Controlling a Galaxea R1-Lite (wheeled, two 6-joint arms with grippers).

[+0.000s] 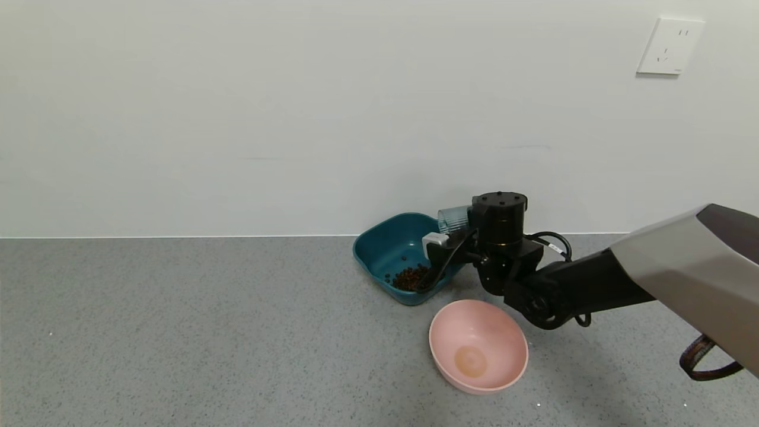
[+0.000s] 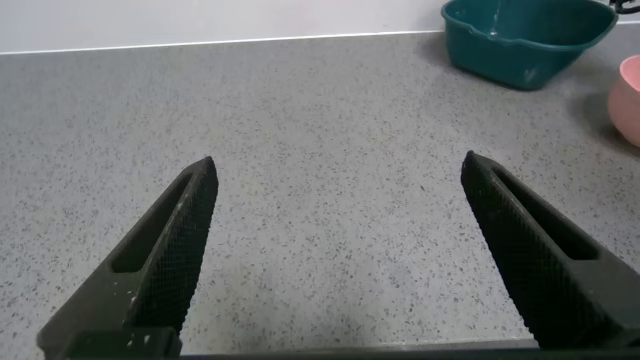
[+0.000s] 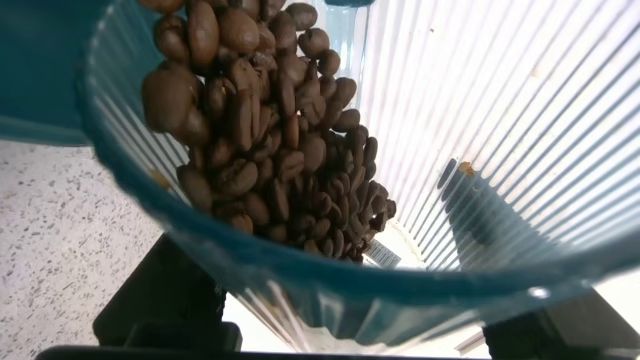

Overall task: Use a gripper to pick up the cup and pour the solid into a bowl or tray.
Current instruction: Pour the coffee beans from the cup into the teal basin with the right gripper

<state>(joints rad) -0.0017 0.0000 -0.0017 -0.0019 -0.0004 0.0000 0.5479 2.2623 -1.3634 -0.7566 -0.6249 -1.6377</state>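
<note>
Cup [image 1: 454, 217]: one; ribbed translucent tumbler, tipped on its side over the teal bowl's far right corner, right of frame centre in the head view. Likely light, thin-walled and slick; best held across the mid-body ribs, gently, since hard pressure could flex it.
Right gripper [image 1: 459, 232]: one; pinching the cup by its sides.
Coffee beans [image 3: 265, 120]: loose, hard, free-rolling; many crowd the cup's mouth in the right wrist view, a small heap lies in the bowl. Too many to count.
Teal bowl [image 1: 379, 240]: one; rigid, rounded-square, against the wall at centre.
Pink bowl [image 1: 514, 344]: one; round, holds no beans, lower centre-right, just beside the teal bowl.
Left gripper [image 2: 335, 250]: one; fingers spread wide above bare floor, holding nothing.
Wall socket [image 1: 670, 46]: one, upper right.
</note>
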